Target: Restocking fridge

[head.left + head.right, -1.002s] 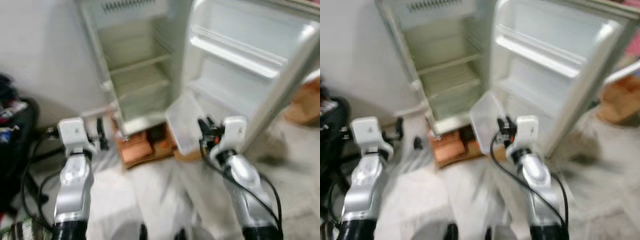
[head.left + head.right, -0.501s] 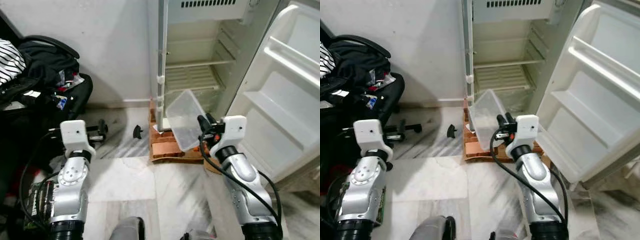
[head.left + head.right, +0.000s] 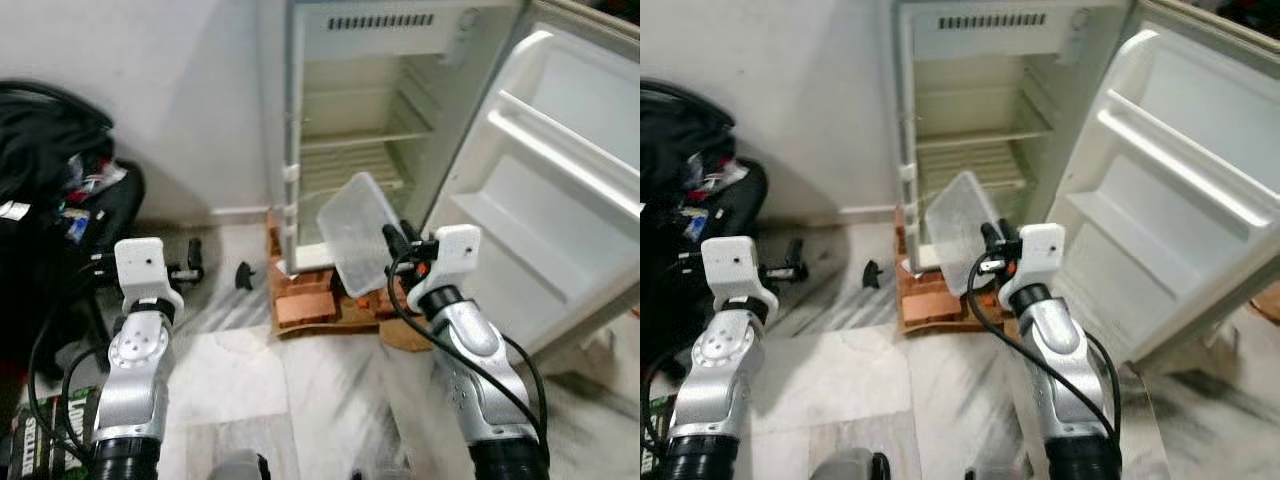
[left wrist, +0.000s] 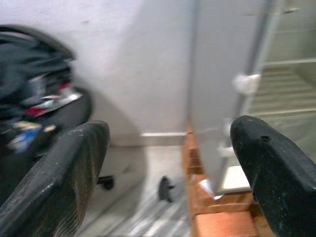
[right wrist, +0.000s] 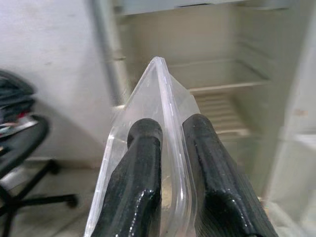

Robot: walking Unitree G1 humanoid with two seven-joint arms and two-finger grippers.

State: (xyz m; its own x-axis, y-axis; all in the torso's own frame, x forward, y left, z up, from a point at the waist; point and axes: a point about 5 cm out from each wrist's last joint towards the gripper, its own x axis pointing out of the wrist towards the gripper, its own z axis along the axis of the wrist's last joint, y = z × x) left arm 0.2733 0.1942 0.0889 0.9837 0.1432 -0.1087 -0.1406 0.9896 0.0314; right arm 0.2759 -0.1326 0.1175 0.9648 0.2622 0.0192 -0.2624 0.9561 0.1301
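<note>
The fridge (image 3: 370, 130) stands open in front of the robot, by a white wall (image 3: 180, 100). Its door (image 3: 550, 200) is swung wide to the right. The wire shelves (image 3: 355, 140) inside have nothing on them. The fridge sits on red bricks (image 3: 305, 300) on the gray stone floor (image 3: 240, 370).

The right tool (image 3: 393, 240) is held up in front of the low part of the fridge. Its two black fingers (image 5: 143, 173) are clenched on the rim of a clear plastic box (image 3: 355, 230). One finger is inside the rim and the other is outside. The box is tilted up on its edge, in the air, just before the bottom of the open fridge. It looks like it has nothing in it.

The left tool (image 3: 190, 270) is held out low over the floor, left of the fridge. Its two fingers (image 4: 64, 173) are spread wide apart and hold nothing.

A black office chair (image 3: 60, 200) with dark clothes and bags piled on it stands on the far left. A small black thing (image 3: 243, 274) lies on the floor between the chair and the bricks. The pictures are a bit blurry.
</note>
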